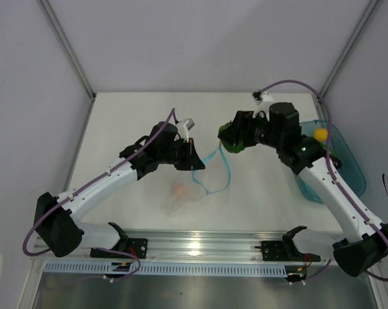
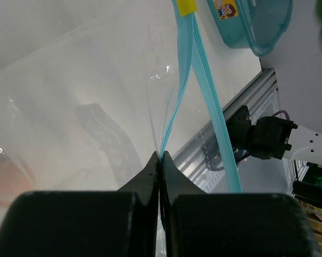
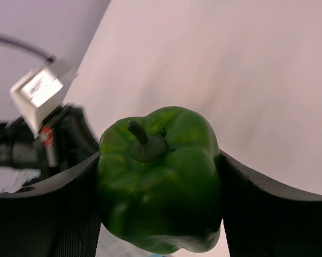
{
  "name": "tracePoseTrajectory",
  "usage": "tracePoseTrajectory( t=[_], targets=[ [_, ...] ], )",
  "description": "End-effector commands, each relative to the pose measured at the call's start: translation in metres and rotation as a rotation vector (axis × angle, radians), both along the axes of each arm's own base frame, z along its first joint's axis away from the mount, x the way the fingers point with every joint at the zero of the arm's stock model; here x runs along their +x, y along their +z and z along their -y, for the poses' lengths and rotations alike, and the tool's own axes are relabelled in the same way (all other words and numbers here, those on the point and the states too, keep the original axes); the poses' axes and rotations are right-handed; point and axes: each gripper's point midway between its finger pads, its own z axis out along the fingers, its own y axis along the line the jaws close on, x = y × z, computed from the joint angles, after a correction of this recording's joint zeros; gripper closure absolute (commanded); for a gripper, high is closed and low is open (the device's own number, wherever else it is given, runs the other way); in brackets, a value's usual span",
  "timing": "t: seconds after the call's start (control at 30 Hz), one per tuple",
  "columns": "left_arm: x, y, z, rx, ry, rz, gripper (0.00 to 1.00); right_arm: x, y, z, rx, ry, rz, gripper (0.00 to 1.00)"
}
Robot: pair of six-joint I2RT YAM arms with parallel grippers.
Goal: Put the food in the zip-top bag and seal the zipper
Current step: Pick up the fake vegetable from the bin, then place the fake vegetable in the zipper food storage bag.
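Arms, qty 2. L arm (image 1: 110, 177): reaches from near-left corner of table (image 1: 129, 122) toward centre, wrist tipped down. Left gripper (image 2: 161, 159): jaws fully closed, pinching one strip of the zipper (image 2: 219, 123) and holding it up off the surface. R arm (image 1: 336, 193): rises from near-right corner, elbow by the right edge, forearm turned back toward centre. Right gripper (image 1: 231, 139): jaws wide, fingers (image 3: 262, 209) clamped either side of the green bell pepper (image 3: 161, 187), stem facing the wrist cam, held in the air just right of the raised zipper. Zip-top bag (image 1: 184, 196), qty 1: clear, crumpled, lying mid-table toward the near edge, mouth spread (the two teal strips part in a V from the yellow zipper tab). Egg (image 1: 179, 190), qty 1: pinkish blur showing through the bag's plastic. Tray (image 1: 349, 161), qty 1: teal, at right edge. Round yellow object (image 1: 320, 134), qty 1: in the tray's far end.
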Motion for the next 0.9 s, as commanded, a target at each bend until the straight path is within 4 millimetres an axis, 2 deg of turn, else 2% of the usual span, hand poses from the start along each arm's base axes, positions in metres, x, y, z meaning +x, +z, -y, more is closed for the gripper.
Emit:
tracePoseTrajectory(
  t=[0.0,0.03,0.1,0.13,0.27,0.33,0.4,0.57,0.67,0.7,0.77,0.87],
  targets=[
    [0.001,0.043,0.006,-0.088,0.007,0.075,0.99,-0.031,-0.007,-0.045,0.050,0.130,-0.052,0.65],
    [0.001,0.046,0.005,-0.092,0.009,0.079,0.99,-0.043,-0.012,-0.060,0.050,0.177,-0.059,0.65],
    [0.000,0.048,0.005,-0.100,0.010,0.078,0.99,-0.050,-0.023,-0.073,0.035,0.198,-0.086,0.65],
    [0.000,0.048,0.005,-0.102,0.009,0.077,0.99,-0.062,-0.030,-0.083,0.020,0.234,-0.101,0.65],
    [0.001,0.050,0.003,-0.097,0.020,0.085,1.00,-0.078,-0.045,-0.090,-0.049,0.219,-0.105,0.65],
    [0.002,0.056,0.004,-0.107,0.021,0.093,0.99,-0.083,-0.046,-0.089,-0.039,0.215,-0.102,0.65],
    [0.002,0.059,0.007,-0.126,0.019,0.088,0.99,-0.091,-0.057,-0.090,-0.043,0.230,-0.125,0.64],
    [0.003,0.063,0.009,-0.133,0.019,0.091,1.00,-0.100,-0.073,-0.081,-0.076,0.202,-0.145,0.62],
    [0.003,0.065,0.009,-0.136,0.022,0.096,0.99,-0.104,-0.082,-0.073,-0.096,0.185,-0.151,0.54],
    [0.004,0.066,0.009,-0.139,0.024,0.098,1.00,-0.104,-0.084,-0.072,-0.103,0.184,-0.152,0.45],
    [0.004,0.067,0.009,-0.142,0.023,0.100,0.99,-0.106,-0.089,-0.066,-0.122,0.173,-0.161,0.36],
    [0.003,0.069,0.008,-0.144,0.023,0.103,0.99,-0.104,-0.086,-0.060,-0.131,0.148,-0.144,0.07]
  ],
)
